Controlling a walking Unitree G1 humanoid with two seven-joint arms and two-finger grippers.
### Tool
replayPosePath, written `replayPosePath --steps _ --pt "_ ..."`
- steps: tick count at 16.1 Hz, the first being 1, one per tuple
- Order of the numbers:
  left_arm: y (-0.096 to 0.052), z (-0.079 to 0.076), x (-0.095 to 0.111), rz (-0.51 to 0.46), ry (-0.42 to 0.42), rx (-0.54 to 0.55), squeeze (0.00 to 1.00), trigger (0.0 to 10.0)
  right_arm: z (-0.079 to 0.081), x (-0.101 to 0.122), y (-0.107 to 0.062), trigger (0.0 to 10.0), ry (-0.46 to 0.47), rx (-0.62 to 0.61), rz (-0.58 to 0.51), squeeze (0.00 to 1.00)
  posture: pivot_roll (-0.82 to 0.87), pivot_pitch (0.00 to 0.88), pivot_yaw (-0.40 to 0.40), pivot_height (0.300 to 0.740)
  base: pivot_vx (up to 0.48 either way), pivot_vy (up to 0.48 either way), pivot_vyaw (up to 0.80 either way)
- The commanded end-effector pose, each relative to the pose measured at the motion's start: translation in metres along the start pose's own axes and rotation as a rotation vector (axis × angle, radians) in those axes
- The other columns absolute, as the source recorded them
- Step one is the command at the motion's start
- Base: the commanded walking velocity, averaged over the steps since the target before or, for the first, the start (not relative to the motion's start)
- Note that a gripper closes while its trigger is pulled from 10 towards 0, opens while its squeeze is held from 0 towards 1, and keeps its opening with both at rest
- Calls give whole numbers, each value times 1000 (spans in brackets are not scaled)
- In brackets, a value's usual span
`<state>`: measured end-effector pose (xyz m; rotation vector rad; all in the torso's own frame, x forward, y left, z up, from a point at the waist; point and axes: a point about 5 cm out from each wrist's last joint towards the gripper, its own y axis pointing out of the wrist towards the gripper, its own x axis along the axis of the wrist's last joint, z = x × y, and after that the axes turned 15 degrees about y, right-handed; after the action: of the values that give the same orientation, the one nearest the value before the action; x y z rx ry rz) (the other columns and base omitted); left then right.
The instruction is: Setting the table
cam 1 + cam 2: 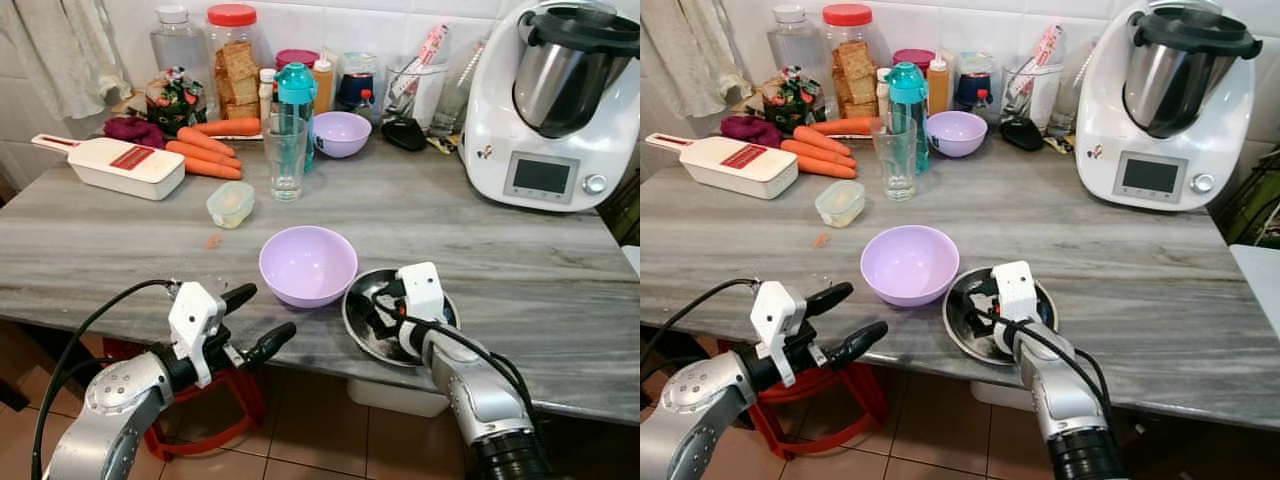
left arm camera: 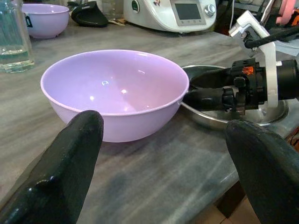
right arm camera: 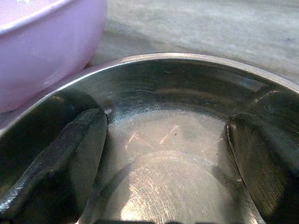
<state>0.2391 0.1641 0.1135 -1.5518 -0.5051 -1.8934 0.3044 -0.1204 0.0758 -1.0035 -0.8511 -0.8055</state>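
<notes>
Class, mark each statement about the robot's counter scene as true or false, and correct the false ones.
1. The right gripper sits inside the steel bowl. True.
2. The near purple bowl holds carrots. False: it is empty; the carrots lie on the counter.
3. The left gripper grips the near purple bowl. False: its jaws are open, short of it.
4. A second purple bowl stands further back. True.

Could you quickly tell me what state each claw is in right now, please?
Left claw: open, empty, off the table edge, facing the lilac bowl.
Right claw: open, fingers spread inside the steel bowl, gripping nothing.
</notes>
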Motion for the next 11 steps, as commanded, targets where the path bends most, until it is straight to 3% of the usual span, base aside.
replayPosePath --steps 1,6,11 --pt "-3 0 -2 17 17 -5 0 10000 -3 2 2 10000 7 -14 -10 455 21 0 -28 740 0 0 0" --pt "-5 -1 -3 15 15 -21 0 10000 -5 6 -3 10000 24 -19 -56 455 18 0 -22 740 0 0 0" --pt "-5 1 -4 1 5 -10 0 10000 -13 34 -40 10000 51 -16 -272 455 1 0 -11 740 0 0 0"
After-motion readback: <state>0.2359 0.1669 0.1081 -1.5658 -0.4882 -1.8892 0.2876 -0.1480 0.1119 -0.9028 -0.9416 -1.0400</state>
